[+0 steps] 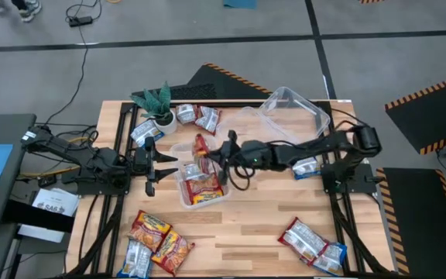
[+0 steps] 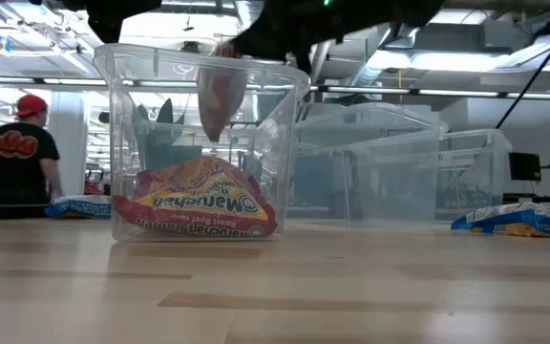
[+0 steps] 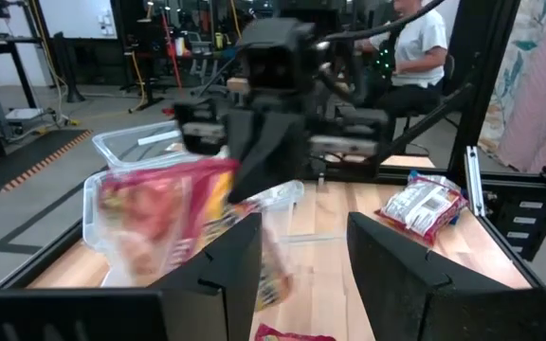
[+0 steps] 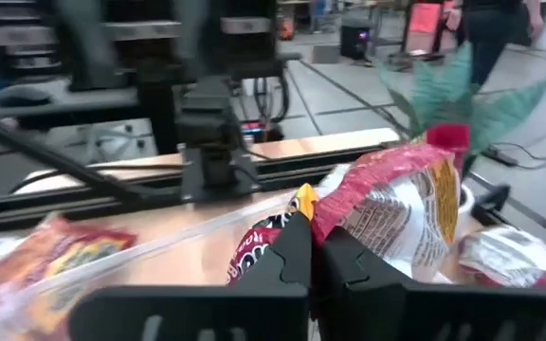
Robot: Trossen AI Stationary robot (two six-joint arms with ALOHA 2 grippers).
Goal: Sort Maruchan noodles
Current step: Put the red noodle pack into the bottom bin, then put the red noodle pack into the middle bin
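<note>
Red-yellow noodle packet [image 4: 387, 204] pinched in right gripper [image 4: 316, 248] above clear tub [image 1: 183, 195]; left gripper [image 3: 301, 248] half-open, empty.

Looked like a robotics lab or workshop — grey concrete floor [image 1: 207, 39] with hazard-striped mats [image 1: 428, 97], cables, black frame rails [image 3: 472, 123], ceiling ducts and strip lights [image 2: 504, 67] — a person [image 2: 17, 158] standing beyond.

Red-orange-yellow noodle packet [image 1: 201, 146], clear tub [image 1: 183, 195]

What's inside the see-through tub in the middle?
A red-orange Maruchan packet and a silver-white one lie in the clear tub; the right gripper dangles another packet above. Anything underneath stays hidden.
</note>
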